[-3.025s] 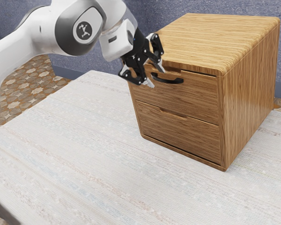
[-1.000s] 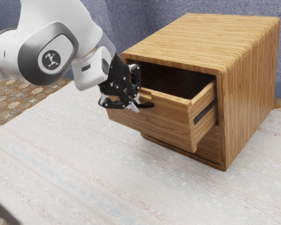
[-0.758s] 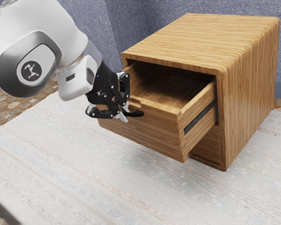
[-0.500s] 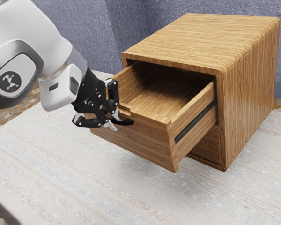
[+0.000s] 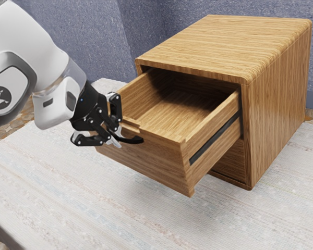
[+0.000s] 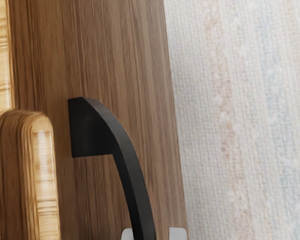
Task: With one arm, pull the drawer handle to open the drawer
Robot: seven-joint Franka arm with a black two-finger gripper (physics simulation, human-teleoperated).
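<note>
Two black fingers (image 5: 115,112) of the gripper (image 5: 116,137) close on the drawer handle (image 5: 131,140) from two sides, one above the bar and one below it. Their tips draw in to a narrow gap at the bar's near end, so the pincer is clamped on the handle, not spread wide. It touches nothing else. The white arm (image 5: 21,67) enters from the exterior view's left and meets the drawer front at a slant.

From the hand's own camera, the handle (image 6: 125,165) is a curved black bar fixed to the dark wooden drawer front (image 6: 90,60). It runs down between two pale fingertips (image 6: 177,233). One tip sits right against the bar. The other shows a thin strip of wood between itself and the bar, so contact on that side is hard to judge here. Beyond the drawer front lies the pale woven table (image 6: 240,125).

The upper drawer (image 5: 214,135) stands far out of the wooden cabinet (image 5: 276,104), with its bare inner floor open to view and a dark runner along its side. Below it, the lower drawer (image 5: 230,164) sits flush in the cabinet. The cabinet rests on the table (image 5: 68,208), toward the exterior view's right.
</note>
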